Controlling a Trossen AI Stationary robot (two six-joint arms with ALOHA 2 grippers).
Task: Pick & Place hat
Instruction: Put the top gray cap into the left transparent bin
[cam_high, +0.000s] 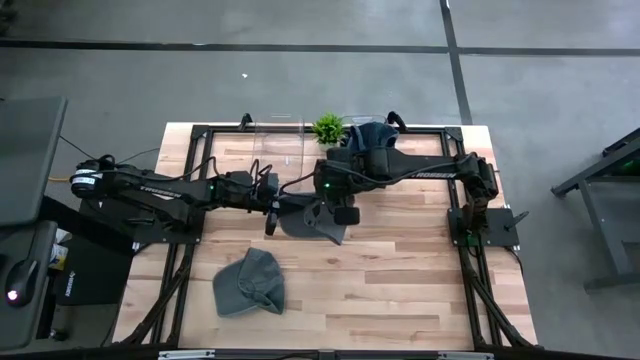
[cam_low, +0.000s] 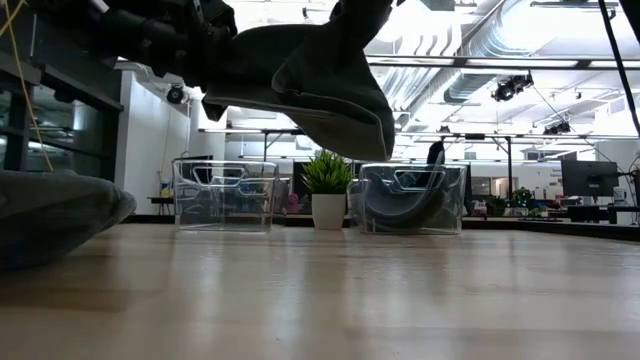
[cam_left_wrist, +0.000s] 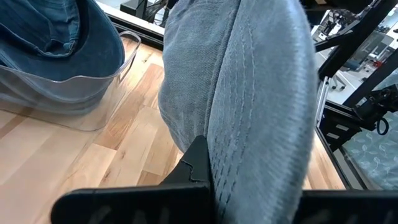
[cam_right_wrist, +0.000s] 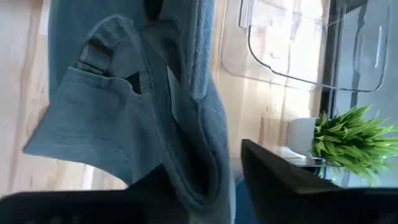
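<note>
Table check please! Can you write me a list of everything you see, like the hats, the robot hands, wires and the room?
Surface: wooden table, black frame along its edges.
Job's things: a grey hat held in the air between both arms; a second grey hat lying on the table near the front; a dark hat in the right clear bin.
Clutter: an empty left clear bin; a small potted plant between the bins.
Grippers: left gripper shut on the held hat; right gripper at the same hat, its grip unclear.
Cables: yellow cable by the left arm's base.
Surroundings: workshop room, grey floor.
</note>
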